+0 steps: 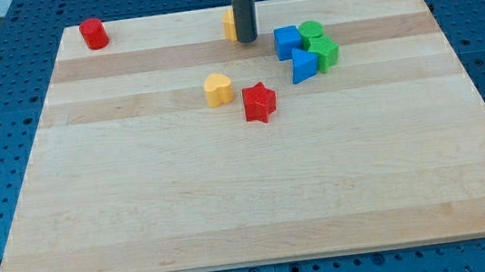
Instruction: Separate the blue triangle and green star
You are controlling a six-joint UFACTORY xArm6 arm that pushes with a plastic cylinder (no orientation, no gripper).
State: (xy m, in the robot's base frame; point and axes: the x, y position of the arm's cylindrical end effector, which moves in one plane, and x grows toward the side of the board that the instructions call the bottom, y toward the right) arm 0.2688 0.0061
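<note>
The dark straight rod comes down from the view's top, and my tip rests on the light wooden desk near its top edge, at about the middle. This arm carries no gripper, so there is nothing to open or close; only the rod's end touches the board.

Just behind the rod, on its left side, a small yellow block is partly hidden, and I cannot tell its shape.

To the right of my tip there is a tight group of four blocks. The blue cube-like block is the nearest one to my tip, but a small gap is between them. Just to its right is the round green block. Below these two, the blue triangle block lies with the green star block touching it on its right side. So the two blocks of the task are pressed together, at the right of the tip and a little lower in the view.

Lower than my tip, the yellow heart-shaped block to its left and the red star block almost straight below it lie near each other, apart from the group. The red cylinder block stands alone at the top left corner of the desk, well apart from everything.
</note>
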